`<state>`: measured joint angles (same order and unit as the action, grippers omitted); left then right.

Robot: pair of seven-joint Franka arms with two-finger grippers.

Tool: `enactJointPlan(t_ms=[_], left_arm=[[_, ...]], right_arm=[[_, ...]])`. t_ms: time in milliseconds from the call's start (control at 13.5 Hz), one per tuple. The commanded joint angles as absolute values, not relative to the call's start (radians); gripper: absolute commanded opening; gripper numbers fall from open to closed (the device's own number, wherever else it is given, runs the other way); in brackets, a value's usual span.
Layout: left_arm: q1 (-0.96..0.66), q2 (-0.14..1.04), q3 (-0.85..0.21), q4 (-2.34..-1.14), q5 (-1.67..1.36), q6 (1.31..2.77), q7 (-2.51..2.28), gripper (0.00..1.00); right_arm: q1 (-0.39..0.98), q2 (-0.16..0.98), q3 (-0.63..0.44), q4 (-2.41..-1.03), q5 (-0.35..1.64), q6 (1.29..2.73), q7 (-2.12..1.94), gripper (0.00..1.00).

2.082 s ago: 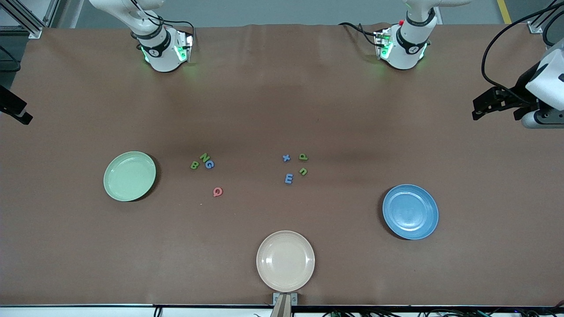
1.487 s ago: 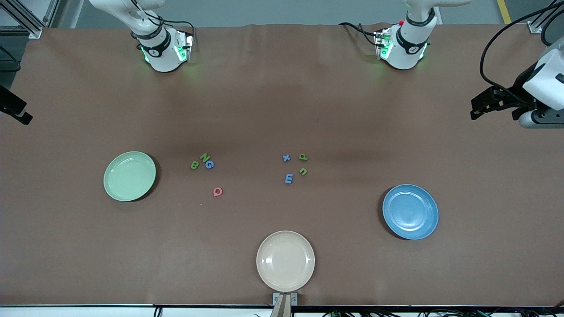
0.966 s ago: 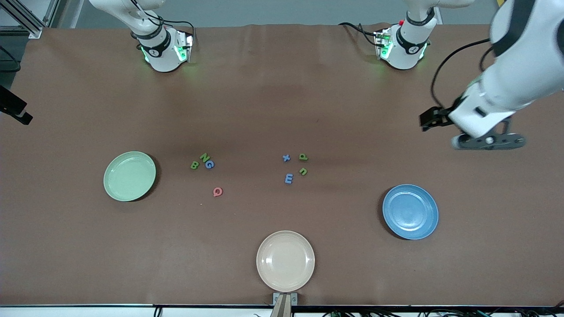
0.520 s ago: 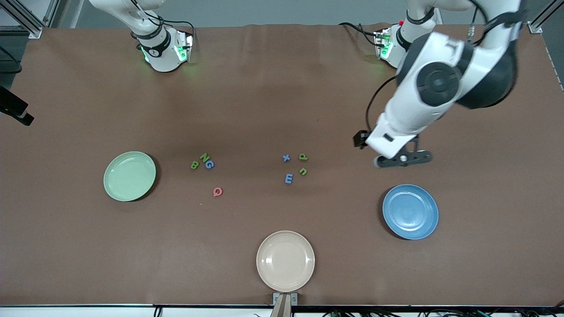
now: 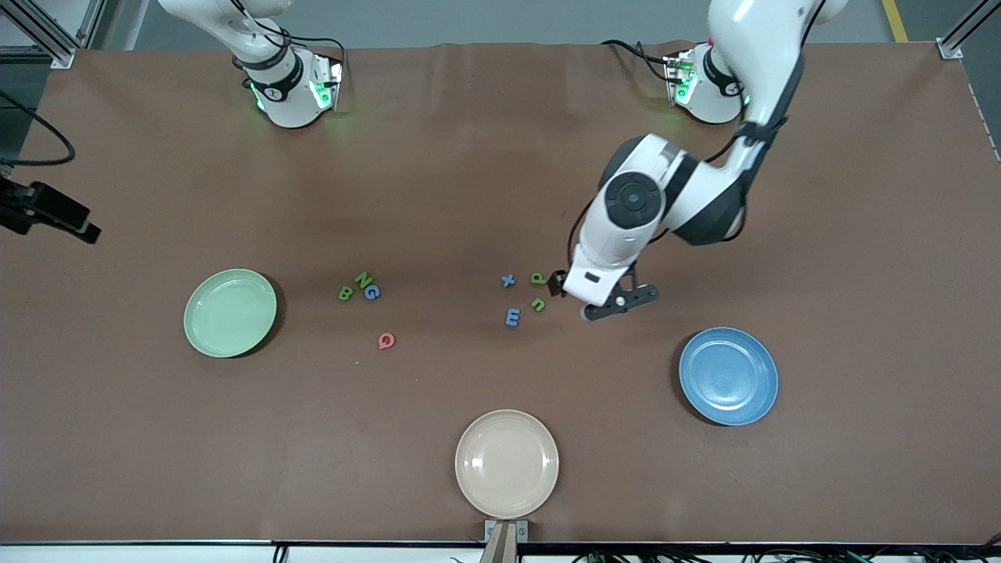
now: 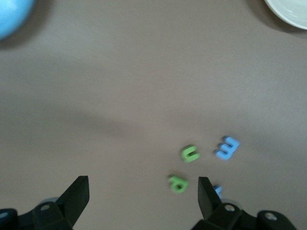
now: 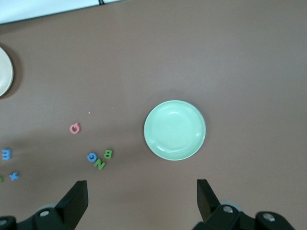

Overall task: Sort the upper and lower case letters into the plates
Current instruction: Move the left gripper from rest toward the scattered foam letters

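Observation:
The mint green plate point(image 5: 230, 313) lies toward the right arm's end of the table and the blue plate point(image 5: 728, 375) toward the left arm's end. The capitals B point(image 5: 345, 293), N point(image 5: 362, 278), G point(image 5: 372, 292) and a pink Q point(image 5: 386, 340) lie beside the green plate. A blue x point(image 5: 508, 280), green p point(image 5: 538, 277), green u point(image 5: 538, 304) and blue m point(image 5: 512, 317) lie mid-table. My left gripper point(image 6: 142, 197) is open and empty above these small letters, with the green p point(image 6: 177, 183) seen between its fingers. My right gripper point(image 7: 141, 201) is open and empty, high above the table.
A cream-beige plate point(image 5: 507, 463) lies at the table edge nearest the front camera. The green plate point(image 7: 175, 129) and the capitals show below in the right wrist view. The left arm's elbow point(image 5: 665, 195) hangs over the table between its base and the small letters.
The left arm has swung in from its end of the table and come down over the small letters. The right hand has shifted slightly at the view's edge. No letter has moved.

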<state>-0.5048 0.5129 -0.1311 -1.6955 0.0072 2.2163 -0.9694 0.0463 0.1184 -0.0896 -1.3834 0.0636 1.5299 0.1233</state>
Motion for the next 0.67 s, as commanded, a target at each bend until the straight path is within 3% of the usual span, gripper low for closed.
enactJointPlan(t_ms=[0, 297, 595], left_arm=[[-0.55, 0.622, -0.118, -1.611, 0.012, 2.256, -1.09, 0.99], [-0.58, 0.739, -0.112, -1.522, 0.014, 2.278, -1.225, 0.89], [-0.581, 0.768, -0.112, -1.522, 0.026, 2.319, -1.241, 0.78]], right_arm=[[0.06, 0.176, -0.084, -1.378, 0.112, 1.526, 0.135, 1.0], [0.158, 0.255, -0.084, -1.393, 0.115, 1.592, 0.133, 1.0], [0.366, 0.273, -0.086, -1.691, 0.106, 1.94, 0.516, 1.0]])
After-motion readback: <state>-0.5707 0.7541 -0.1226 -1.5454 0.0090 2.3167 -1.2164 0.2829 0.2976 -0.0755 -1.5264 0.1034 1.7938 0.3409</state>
